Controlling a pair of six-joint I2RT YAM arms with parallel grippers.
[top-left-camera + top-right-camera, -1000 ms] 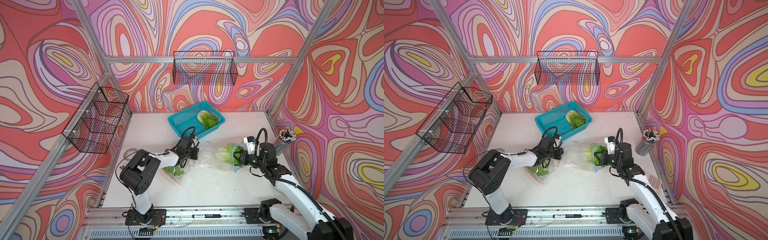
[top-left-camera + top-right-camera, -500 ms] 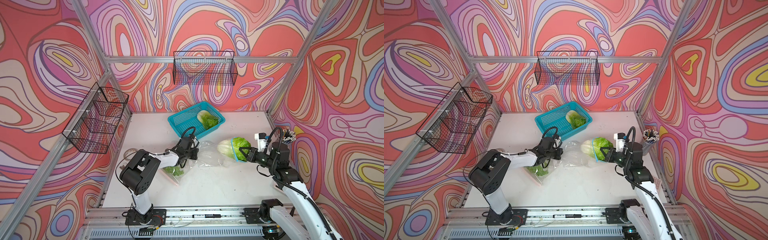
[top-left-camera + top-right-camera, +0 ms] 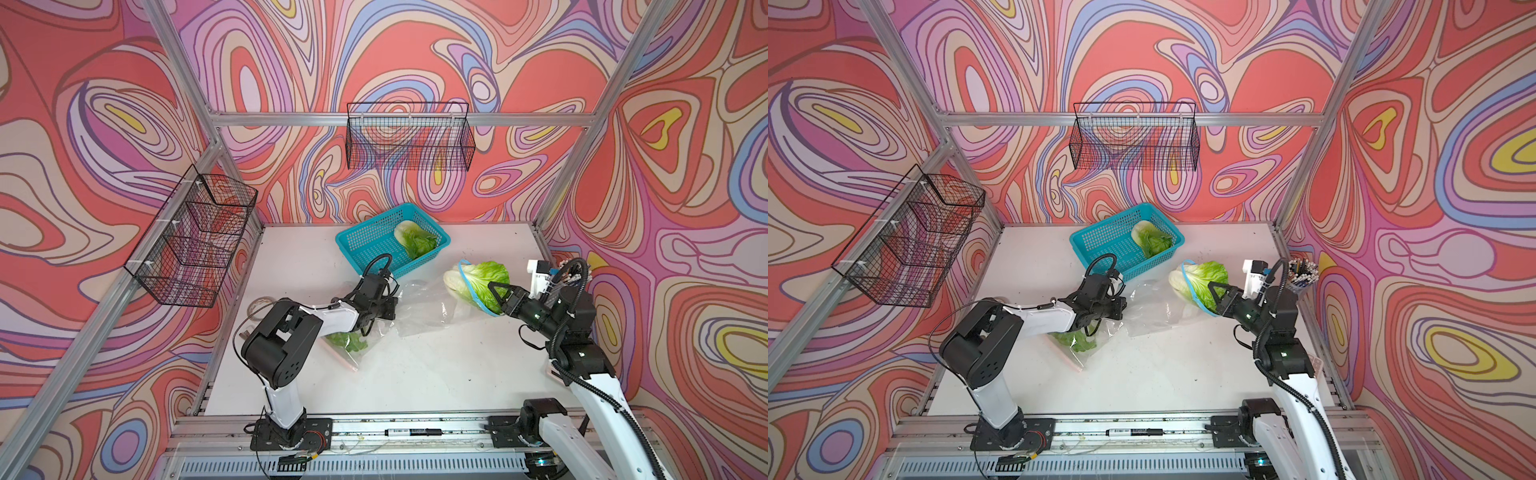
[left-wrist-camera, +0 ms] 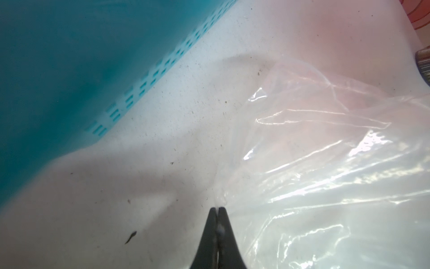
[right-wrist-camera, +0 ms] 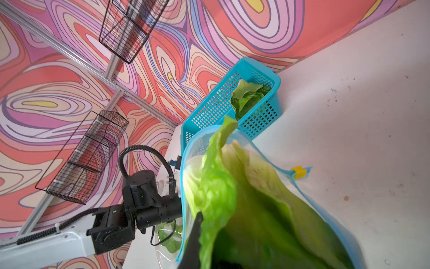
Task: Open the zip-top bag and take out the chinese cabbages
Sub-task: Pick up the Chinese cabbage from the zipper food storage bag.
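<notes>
The left gripper (image 4: 218, 209) is pinched fully closed on a corner of the clear, crinkled zip-top bag (image 3: 419, 309). It sits low on the white desk (image 3: 415, 374), just below the perforated teal basket (image 3: 365, 245) at centre frame. At centre right, the right gripper (image 3: 496, 291) is clamped narrow on the crinkled green leaves of a chinese cabbage (image 3: 478, 276) raised off the desk, with the bag's blue zip rim looped around it. A second cabbage (image 3: 415, 243) lies in the basket. A third cabbage (image 3: 349, 341) lies under clear film beneath the left arm.
</notes>
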